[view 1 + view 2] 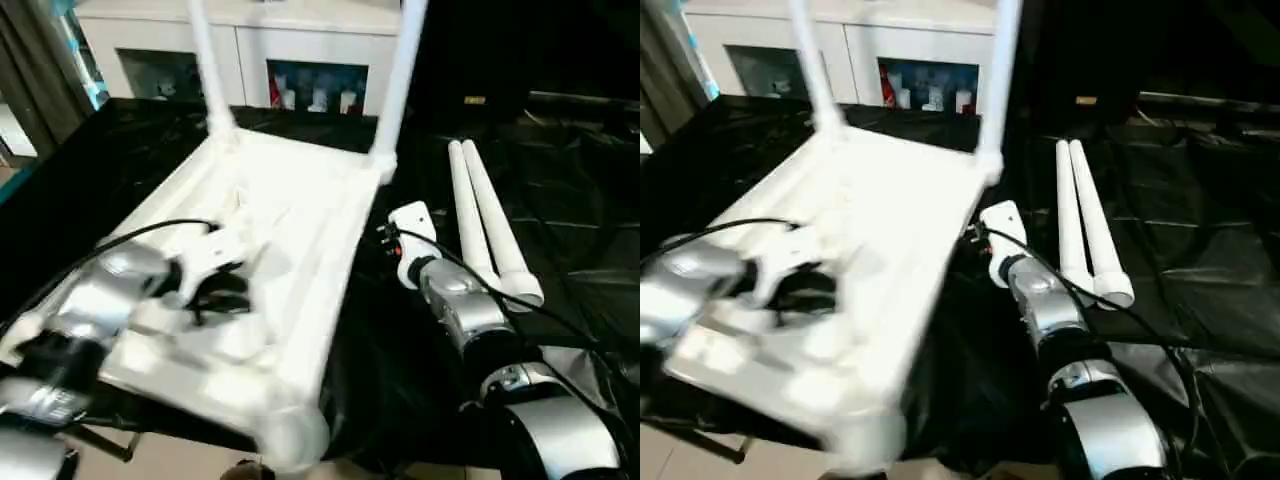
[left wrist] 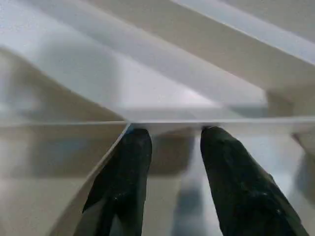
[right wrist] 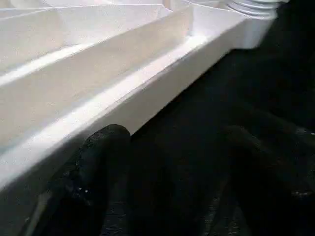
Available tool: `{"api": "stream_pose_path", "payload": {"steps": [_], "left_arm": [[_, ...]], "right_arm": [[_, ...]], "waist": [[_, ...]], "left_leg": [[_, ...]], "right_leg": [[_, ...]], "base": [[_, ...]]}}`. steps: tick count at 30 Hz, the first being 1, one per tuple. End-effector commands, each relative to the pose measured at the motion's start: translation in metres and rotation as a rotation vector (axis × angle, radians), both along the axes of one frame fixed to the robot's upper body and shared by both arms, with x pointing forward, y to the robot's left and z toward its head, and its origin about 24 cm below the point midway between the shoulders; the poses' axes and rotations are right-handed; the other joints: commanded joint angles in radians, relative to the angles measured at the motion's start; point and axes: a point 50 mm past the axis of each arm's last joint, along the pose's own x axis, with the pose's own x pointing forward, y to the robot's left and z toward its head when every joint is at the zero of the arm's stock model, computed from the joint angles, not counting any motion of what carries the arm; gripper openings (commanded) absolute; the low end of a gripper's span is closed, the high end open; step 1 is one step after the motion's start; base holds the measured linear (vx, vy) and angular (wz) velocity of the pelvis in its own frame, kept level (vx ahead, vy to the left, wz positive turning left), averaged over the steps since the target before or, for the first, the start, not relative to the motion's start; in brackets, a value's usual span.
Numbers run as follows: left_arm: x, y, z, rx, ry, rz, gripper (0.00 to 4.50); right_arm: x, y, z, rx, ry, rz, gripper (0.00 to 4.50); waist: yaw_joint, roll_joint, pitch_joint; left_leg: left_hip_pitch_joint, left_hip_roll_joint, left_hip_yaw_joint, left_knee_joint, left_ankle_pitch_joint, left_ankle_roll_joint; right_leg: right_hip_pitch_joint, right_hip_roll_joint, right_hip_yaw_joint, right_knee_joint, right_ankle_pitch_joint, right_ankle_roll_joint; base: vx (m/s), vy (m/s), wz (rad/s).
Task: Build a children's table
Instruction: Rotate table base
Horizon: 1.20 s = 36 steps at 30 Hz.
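Observation:
The white tabletop (image 1: 300, 215) lies upside down on black cloth, ribbed underside up. Two white legs (image 1: 205, 60) (image 1: 400, 70) stand upright in its far corner sockets. Two loose legs (image 1: 490, 220) lie side by side on the cloth to its right. My left gripper (image 1: 218, 293) hangs over the ribbed underside near the front. In the left wrist view its fingers (image 2: 128, 172) stand apart with their tips against a rib (image 2: 197, 125). My right gripper (image 3: 177, 147) is open beside the tabletop's right rim (image 3: 147, 93), one finger (image 3: 98, 167) close against that rim.
A white cabinet (image 1: 300, 45) with glass doors stands behind the work surface. Black cloth (image 1: 570, 180) covers the surface around the tabletop. The tabletop's near corner socket (image 1: 290, 435) reaches the surface's front edge, with pale floor (image 1: 180, 462) below.

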Motion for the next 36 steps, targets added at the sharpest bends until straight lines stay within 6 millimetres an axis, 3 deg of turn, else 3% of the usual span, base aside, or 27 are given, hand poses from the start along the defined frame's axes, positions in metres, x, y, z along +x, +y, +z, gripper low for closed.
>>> {"api": "stream_pose_path", "payload": {"steps": [1,2,3,4,6,11,16,24,26,32,34,36], "left_arm": [[0.004,-0.020,0.009,-0.062,-0.024,-0.088,1.95],[0.004,-0.021,0.009,-0.065,-0.022,-0.092,1.95],[0.007,-0.031,0.008,-0.082,-0.013,-0.125,1.95],[0.008,-0.034,0.008,-0.082,-0.012,-0.134,1.95],[0.017,-0.040,0.007,-0.066,-0.061,-0.112,1.95],[0.038,-0.040,0.007,-0.009,-0.191,0.004,1.95],[0.052,-0.038,0.012,0.019,-0.301,0.137,1.95],[0.069,-0.037,0.017,0.029,-0.435,0.305,1.95],[0.069,-0.039,0.019,0.008,-0.440,0.302,1.95],[0.058,-0.042,0.029,-0.140,-0.371,0.198,1.95],[0.052,-0.040,0.029,-0.151,-0.359,0.156,1.95],[0.044,-0.037,0.032,-0.191,-0.354,0.135,1.95]], "right_arm": [[0.001,0.015,0.007,0.017,-0.022,0.080,3.46],[0.001,0.015,0.007,0.018,-0.022,0.081,3.46],[0.001,0.014,0.007,0.018,-0.024,0.091,3.46],[0.001,0.013,0.006,0.017,-0.024,0.094,3.46],[0.001,0.012,0.007,0.015,-0.027,0.092,3.46],[0.001,0.011,0.009,0.018,-0.038,0.097,3.46],[0.000,0.012,0.009,0.020,-0.047,0.117,3.46],[0.001,-0.001,0.018,0.012,-0.091,0.108,3.46],[0.002,-0.004,0.022,0.015,-0.108,0.103,3.46],[-0.004,-0.031,0.041,0.033,-0.153,0.012,3.46],[-0.005,-0.040,0.043,-0.016,-0.149,-0.061,3.46],[-0.009,-0.051,0.044,-0.075,-0.108,-0.132,3.46]], "waist": [[-0.001,0.009,-0.083],[-0.003,0.006,-0.082],[-0.004,0.013,-0.084],[-0.003,0.010,-0.084],[-0.002,0.014,-0.084],[-0.001,0.008,-0.082],[-0.001,0.003,-0.081],[0.005,0.003,-0.088],[0.010,0.006,-0.088],[0.022,0.000,-0.089],[0.022,-0.001,-0.086],[0.020,0.000,-0.084]], "left_leg": [[0.041,0.055,-0.035,-0.072,-0.204,-0.026],[0.038,0.055,-0.036,-0.071,-0.194,-0.018],[0.039,0.055,-0.036,-0.070,-0.187,-0.011],[0.040,0.054,-0.034,-0.068,-0.181,-0.006],[0.040,0.054,-0.034,-0.067,-0.182,-0.002],[0.041,0.056,-0.038,-0.071,-0.250,-0.016],[0.041,0.057,-0.041,-0.071,-0.253,-0.007],[0.036,0.057,-0.040,-0.064,-0.189,0.036],[0.039,0.059,-0.040,-0.063,-0.181,0.047],[0.036,0.059,-0.037,-0.061,-0.123,0.077],[0.034,0.062,-0.038,-0.064,-0.114,0.076],[0.037,0.059,-0.036,-0.065,-0.142,0.053]], "right_leg": [[0.041,-0.061,0.047,-0.055,-0.068,-0.259],[0.044,-0.062,0.047,-0.054,-0.056,-0.264],[0.044,-0.061,0.046,-0.053,-0.046,-0.268],[0.045,-0.059,0.046,-0.053,-0.036,-0.272],[0.044,-0.059,0.045,-0.053,-0.031,-0.277],[0.046,-0.065,0.046,-0.064,-0.110,-0.263],[0.045,-0.065,0.045,-0.069,-0.146,-0.252],[0.048,-0.065,0.041,-0.060,-0.049,-0.270],[0.047,-0.066,0.041,-0.061,-0.034,-0.276],[0.052,-0.065,0.040,-0.051,0.027,-0.291],[0.051,-0.063,0.040,-0.050,0.014,-0.286],[0.048,-0.063,0.041,-0.056,-0.051,-0.278]], "base": [[0.000,0.000,0.00],[0.000,0.000,0.00],[0.000,0.000,0.00],[0.000,0.000,0.00],[0.000,0.000,0.00],[0.000,0.000,0.00],[0.000,0.000,0.00],[0.000,0.000,0.00],[0.000,0.000,0.00],[0.000,0.000,0.00],[0.000,0.000,0.00],[0.000,0.000,0.00]]}}
